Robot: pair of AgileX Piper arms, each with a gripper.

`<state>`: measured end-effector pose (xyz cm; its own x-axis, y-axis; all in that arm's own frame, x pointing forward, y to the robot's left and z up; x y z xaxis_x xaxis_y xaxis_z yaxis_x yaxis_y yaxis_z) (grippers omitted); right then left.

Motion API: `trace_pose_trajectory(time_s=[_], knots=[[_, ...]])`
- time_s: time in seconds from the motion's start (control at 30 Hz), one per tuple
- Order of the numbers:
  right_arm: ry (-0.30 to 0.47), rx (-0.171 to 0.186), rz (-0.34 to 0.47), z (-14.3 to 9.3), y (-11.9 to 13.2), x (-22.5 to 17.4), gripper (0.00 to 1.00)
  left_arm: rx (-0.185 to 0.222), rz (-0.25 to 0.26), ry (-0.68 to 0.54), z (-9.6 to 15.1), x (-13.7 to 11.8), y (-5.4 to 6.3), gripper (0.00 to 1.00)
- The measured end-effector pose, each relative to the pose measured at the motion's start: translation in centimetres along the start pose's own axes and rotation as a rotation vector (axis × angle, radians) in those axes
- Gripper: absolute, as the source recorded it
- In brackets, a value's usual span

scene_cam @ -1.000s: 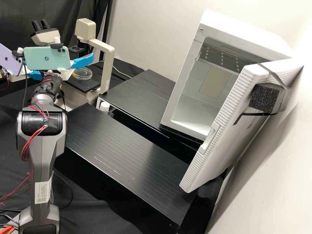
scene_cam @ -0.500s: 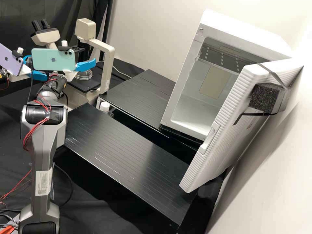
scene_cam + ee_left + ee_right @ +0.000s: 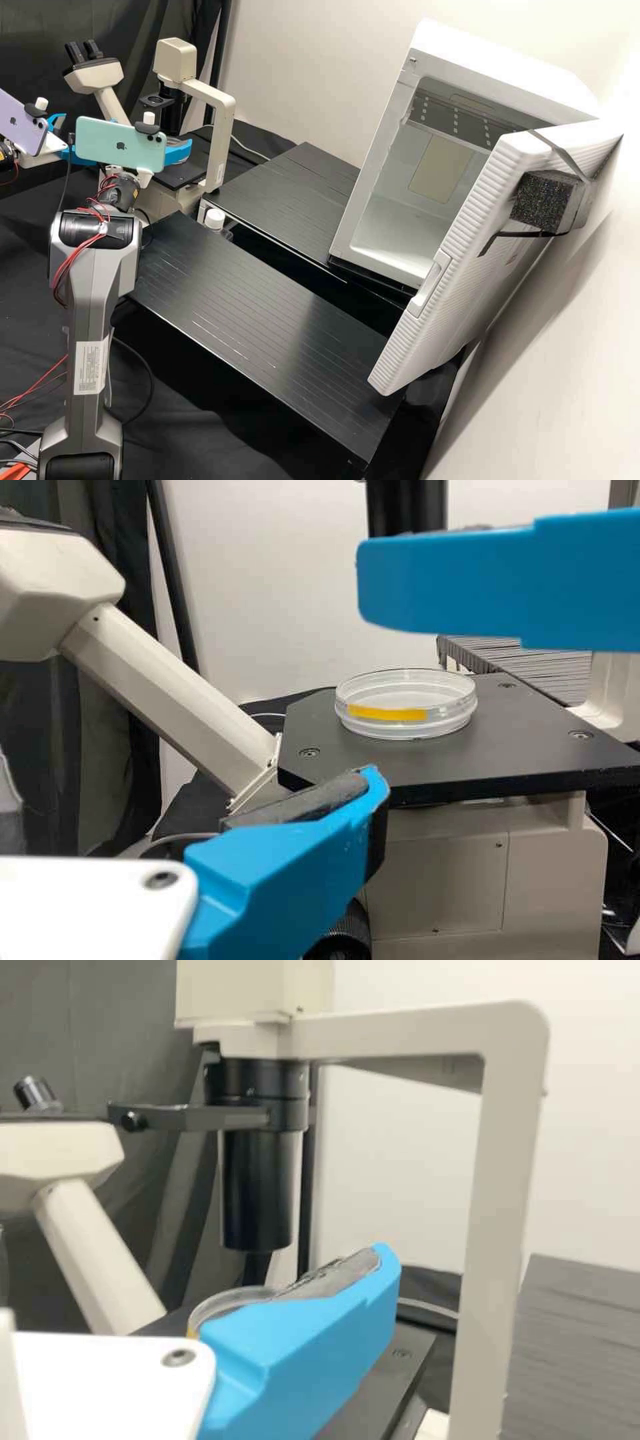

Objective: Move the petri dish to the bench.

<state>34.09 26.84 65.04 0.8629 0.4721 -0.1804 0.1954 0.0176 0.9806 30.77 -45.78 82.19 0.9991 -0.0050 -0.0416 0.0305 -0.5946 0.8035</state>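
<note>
In the high view my right gripper (image 3: pixel 176 153), under the green phone, stands low over the microscope stage (image 3: pixel 175 177) with its fingers apart. My left gripper (image 3: pixel 69 141) is farther left, spread open and empty. A clear lidded petri dish (image 3: pixel 405 705) with a yellow strip lies flat on the black stage, seen past the left gripper (image 3: pixel 290 850); a blue finger of the right arm crosses above it. In the right wrist view the dish's rim (image 3: pixel 225 1305) is partly hidden behind a finger of the right gripper (image 3: pixel 310 1350), whose pad is bare.
The microscope's pale upright (image 3: pixel 220 147) stands right of the stage, its black column (image 3: pixel 260 1180) overhead. Two black bench tops (image 3: pixel 253 313) extend rightward, with a white-capped bottle (image 3: pixel 215 219) at the gap. A white cabinet (image 3: pixel 373 220) stands behind its open door (image 3: pixel 460 267).
The right arm, with its green phone, has moved right and downward in the high view, its blue finger now covering more of the dish. The left arm has stayed still.
</note>
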Motion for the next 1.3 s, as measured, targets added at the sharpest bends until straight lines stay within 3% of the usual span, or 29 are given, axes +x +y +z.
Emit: trace_pose_trajectory(time_s=[0.33, 0.73, 1.07, 1.3], knots=[[-0.015, -0.068, 0.019, 0.5, -1.2, 2.0, 1.00, 0.000, 0.000, 0.000, 0.0, 0.0, 0.0, 1.00], [-0.095, -0.049, -0.126, 1.7, -2.3, 4.4, 1.00, 0.000, 0.000, 0.000, 0.0, 0.0, 0.0, 1.00], [-0.147, -0.030, -0.068, 2.7, 0.0, 6.1, 1.00, 0.000, 0.000, 0.000, 0.0, 0.0, 0.0, 1.00], [-0.173, -0.078, -0.097, 3.6, -1.0, 6.6, 1.00, 0.000, 0.000, 0.000, 0.0, 0.0, 0.0, 1.00]])
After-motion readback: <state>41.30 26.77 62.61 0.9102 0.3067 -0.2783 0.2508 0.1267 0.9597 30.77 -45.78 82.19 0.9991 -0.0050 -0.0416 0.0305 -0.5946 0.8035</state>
